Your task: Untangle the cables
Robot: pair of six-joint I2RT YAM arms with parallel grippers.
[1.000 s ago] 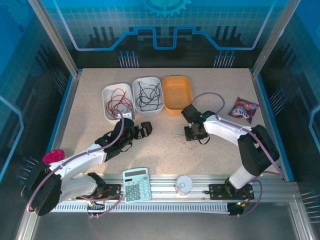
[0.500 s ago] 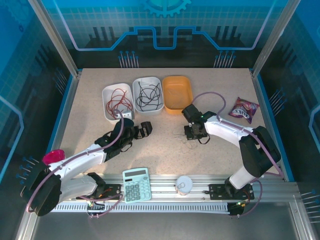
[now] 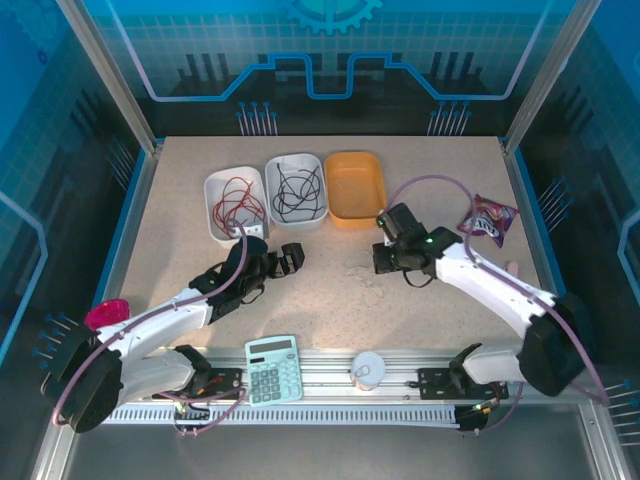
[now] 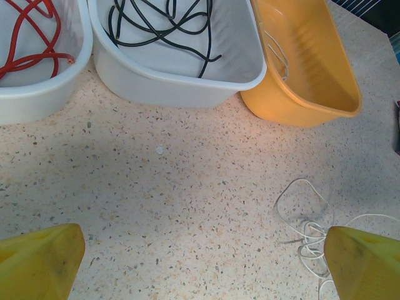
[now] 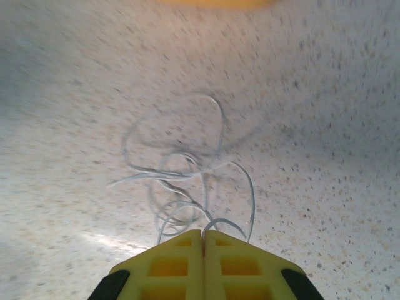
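Note:
A thin white cable (image 5: 187, 167) lies in tangled loops on the speckled table (image 3: 300, 310), and my right gripper (image 5: 203, 232) is shut on one strand of it. In the top view the right gripper (image 3: 381, 263) sits just right of the white cable (image 3: 364, 278), below the orange bin (image 3: 355, 186). My left gripper (image 4: 200, 236) stands open over bare table, with the white cable (image 4: 305, 220) close to its right finger. In the top view the left gripper (image 3: 292, 258) is left of centre. A red cable (image 3: 238, 201) and a black cable (image 3: 297, 191) each lie in their own white bin.
A calculator (image 3: 272, 368) and a small white cup (image 3: 367, 370) sit on the front rail. A purple snack packet (image 3: 487, 218) lies at the right edge. A pink object (image 3: 107, 313) is by the left arm's base. The three bins line the back.
The right arm has swung out to the right, drawing its gripper slightly right and back with the white cable held. The left arm has not moved.

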